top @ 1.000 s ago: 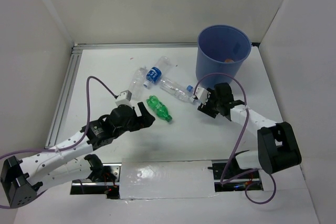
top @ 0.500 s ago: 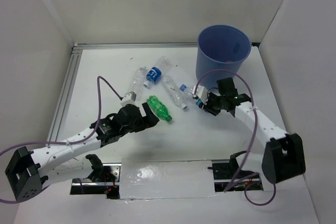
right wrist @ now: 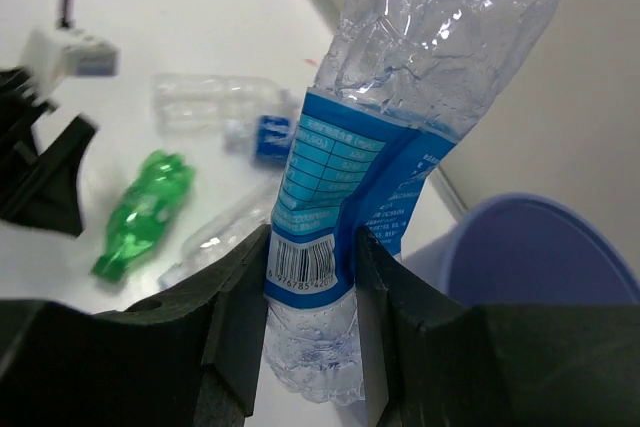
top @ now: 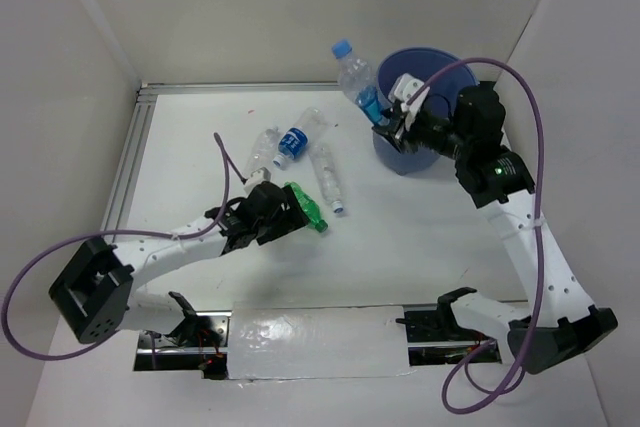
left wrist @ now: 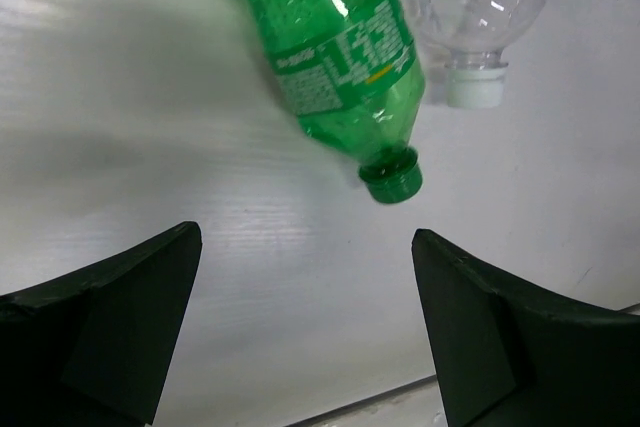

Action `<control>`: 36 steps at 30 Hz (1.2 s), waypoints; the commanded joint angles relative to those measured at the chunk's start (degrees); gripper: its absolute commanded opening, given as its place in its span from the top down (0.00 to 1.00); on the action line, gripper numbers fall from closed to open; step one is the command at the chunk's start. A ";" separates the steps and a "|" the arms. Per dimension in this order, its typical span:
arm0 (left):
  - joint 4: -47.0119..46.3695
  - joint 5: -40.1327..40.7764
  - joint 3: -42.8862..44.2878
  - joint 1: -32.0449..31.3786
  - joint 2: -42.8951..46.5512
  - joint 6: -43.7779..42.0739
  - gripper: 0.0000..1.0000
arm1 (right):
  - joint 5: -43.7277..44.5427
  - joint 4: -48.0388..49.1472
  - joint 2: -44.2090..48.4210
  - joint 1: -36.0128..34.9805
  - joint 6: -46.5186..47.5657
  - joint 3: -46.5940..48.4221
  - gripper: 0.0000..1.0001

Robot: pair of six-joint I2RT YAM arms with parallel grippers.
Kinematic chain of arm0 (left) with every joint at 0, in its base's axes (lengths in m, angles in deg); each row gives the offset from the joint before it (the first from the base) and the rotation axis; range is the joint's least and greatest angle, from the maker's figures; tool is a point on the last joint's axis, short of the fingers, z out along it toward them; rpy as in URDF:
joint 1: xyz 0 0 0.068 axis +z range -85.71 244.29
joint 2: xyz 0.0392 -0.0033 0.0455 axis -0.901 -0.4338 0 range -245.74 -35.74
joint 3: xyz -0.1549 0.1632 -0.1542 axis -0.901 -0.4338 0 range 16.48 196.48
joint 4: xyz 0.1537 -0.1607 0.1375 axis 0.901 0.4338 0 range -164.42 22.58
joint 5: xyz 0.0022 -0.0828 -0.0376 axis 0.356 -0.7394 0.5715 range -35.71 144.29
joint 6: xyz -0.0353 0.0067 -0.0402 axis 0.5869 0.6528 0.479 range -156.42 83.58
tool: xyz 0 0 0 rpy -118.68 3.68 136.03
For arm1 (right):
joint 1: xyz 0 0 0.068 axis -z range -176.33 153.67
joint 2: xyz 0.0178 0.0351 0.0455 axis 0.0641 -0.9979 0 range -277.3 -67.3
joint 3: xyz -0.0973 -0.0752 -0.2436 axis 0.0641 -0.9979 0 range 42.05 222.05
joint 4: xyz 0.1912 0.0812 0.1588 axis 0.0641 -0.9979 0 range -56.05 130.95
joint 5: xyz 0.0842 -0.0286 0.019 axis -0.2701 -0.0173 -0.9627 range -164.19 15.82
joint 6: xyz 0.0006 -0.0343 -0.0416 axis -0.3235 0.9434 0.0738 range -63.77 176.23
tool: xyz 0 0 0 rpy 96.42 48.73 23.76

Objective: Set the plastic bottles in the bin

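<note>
L tool [left wrist: 305, 247] sits low over counter [top: 400, 247], jaws wide apart, nothing in them. Green bottle [left wrist: 340, 47] lies just ahead of it, cap twd the gap. Beyond that, 3 clear bottles [top: 326, 179] lie close together on counter. R tool [right wrist: 312, 277] is up high, clamped on blue-label bottle [right wrist: 440, 27] at its label, cap end up, by rim of blue bin [right wrist: 540, 247] at far R.

Bright, even light from overhead; soft shadows lie on the white counter [top: 200, 137]. Small glints dot the green bottle [left wrist: 335, 42]. Up close, the dark pincer [left wrist: 305, 327] fingers look sharp.
</note>
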 commanded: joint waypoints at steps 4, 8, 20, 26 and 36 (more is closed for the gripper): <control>-4.98 -2.40 6.72 2.94 -6.79 1.07 0.01 | 16.48 16.49 -5.22 3.34 -6.91 2.01 0.84; -5.52 -1.79 9.10 4.25 -10.03 1.07 0.01 | 19.11 16.33 -8.55 5.89 -6.91 1.91 0.81; 5.47 0.75 19.39 4.79 -24.97 0.45 0.01 | 12.01 10.00 -5.06 12.66 -10.25 -0.63 0.00; 6.26 0.23 22.46 4.01 -29.65 -1.39 0.43 | 4.28 5.18 0.13 15.55 -11.56 -6.61 0.02; -2.85 -0.11 30.54 -4.79 -13.22 -17.20 0.91 | -0.41 5.16 13.22 22.76 -17.18 -16.10 1.00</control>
